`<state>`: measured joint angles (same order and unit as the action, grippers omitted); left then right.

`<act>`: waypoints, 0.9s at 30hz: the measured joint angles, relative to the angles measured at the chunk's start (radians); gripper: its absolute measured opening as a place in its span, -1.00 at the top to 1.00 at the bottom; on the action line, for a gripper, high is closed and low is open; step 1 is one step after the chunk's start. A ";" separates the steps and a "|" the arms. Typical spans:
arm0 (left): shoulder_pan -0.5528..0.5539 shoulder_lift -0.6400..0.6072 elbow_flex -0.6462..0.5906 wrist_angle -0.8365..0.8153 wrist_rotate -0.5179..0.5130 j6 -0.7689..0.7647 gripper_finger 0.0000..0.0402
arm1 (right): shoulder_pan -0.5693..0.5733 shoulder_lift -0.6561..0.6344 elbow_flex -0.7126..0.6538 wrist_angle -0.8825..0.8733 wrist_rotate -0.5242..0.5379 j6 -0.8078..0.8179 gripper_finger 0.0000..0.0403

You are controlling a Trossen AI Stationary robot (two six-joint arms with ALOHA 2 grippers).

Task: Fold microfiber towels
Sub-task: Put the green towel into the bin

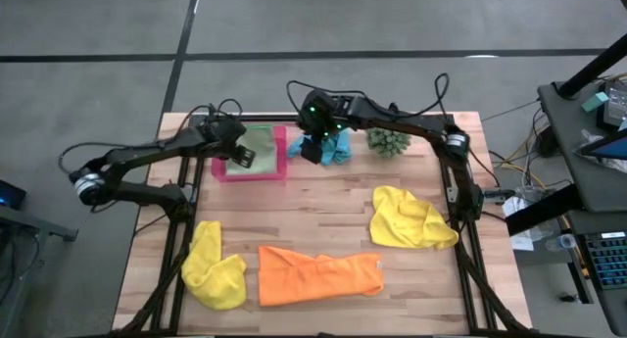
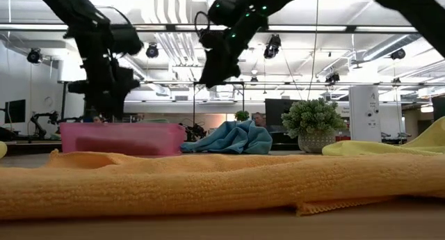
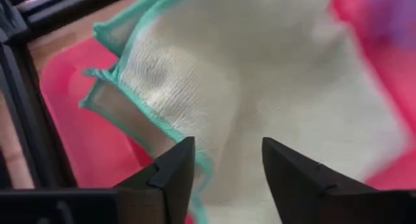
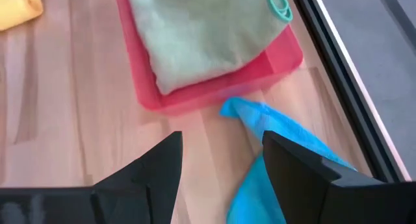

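A folded light green towel [image 1: 257, 144] lies in the pink tray [image 1: 221, 169] at the far side of the table. My left gripper [image 3: 224, 152] is open just above it, over its teal-hemmed edge [image 3: 123, 100]. A crumpled turquoise towel [image 1: 336, 150] lies on the table right of the tray. My right gripper [image 4: 221, 165] is open and hangs well above that towel's left end [image 2: 215, 76]. An orange towel [image 1: 318, 275] lies spread near the front edge. One yellow towel [image 1: 214, 267] lies bunched at front left, another [image 1: 409, 218] at the right.
A spiky green plant ball [image 1: 389, 140] stands right of the turquoise towel. Black frame rails [image 1: 460, 201] run along the table's left and right sides. Bare wood [image 1: 304, 206] lies between the tray and the orange towel.
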<state>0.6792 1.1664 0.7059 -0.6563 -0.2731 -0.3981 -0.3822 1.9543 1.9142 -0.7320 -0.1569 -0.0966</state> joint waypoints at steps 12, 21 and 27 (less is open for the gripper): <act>0.003 0.256 0.061 0.043 -0.318 0.095 0.67 | 0.012 -0.214 -0.354 0.199 0.000 0.080 -0.01; -0.002 0.241 0.155 -0.049 -0.200 0.170 0.72 | 0.011 -0.307 -0.507 0.296 0.000 0.097 -0.01; 0.000 0.223 0.125 -0.063 -0.078 0.181 0.72 | 0.011 -0.337 -0.578 0.363 0.001 0.100 -0.01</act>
<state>0.6788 1.3892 0.8310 -0.7189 -0.3512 -0.2173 -0.3710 1.6173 1.3366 -0.3689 -0.1562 0.0033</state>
